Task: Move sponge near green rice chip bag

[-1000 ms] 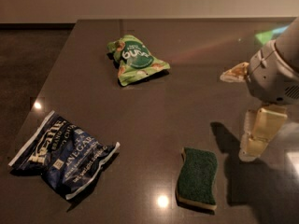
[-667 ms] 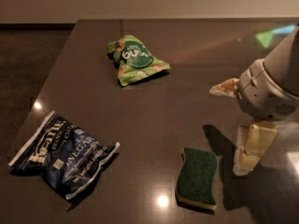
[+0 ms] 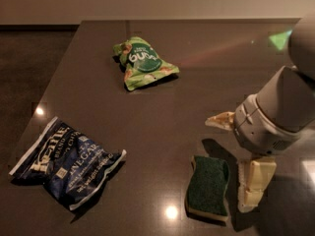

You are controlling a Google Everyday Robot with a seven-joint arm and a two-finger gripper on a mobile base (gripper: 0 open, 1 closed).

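The sponge [image 3: 207,190], dark green top over pale yellow foam, lies flat on the dark table near the front edge. The green rice chip bag [image 3: 142,63] lies at the far middle of the table, well apart from the sponge. My gripper [image 3: 228,162] hangs just right of the sponge and over its right edge, open. One pale finger [image 3: 220,120] points left above the sponge. The other finger [image 3: 253,183] stands right beside the sponge's right side. It holds nothing.
A larger dark blue chip bag [image 3: 66,162] lies at the front left. The table's left edge [image 3: 54,77] runs diagonally, with dark floor beyond. Light spots reflect on the tabletop.
My gripper has moved left and lower, closing in on the sponge's right side. The sponge and both bags have not moved.
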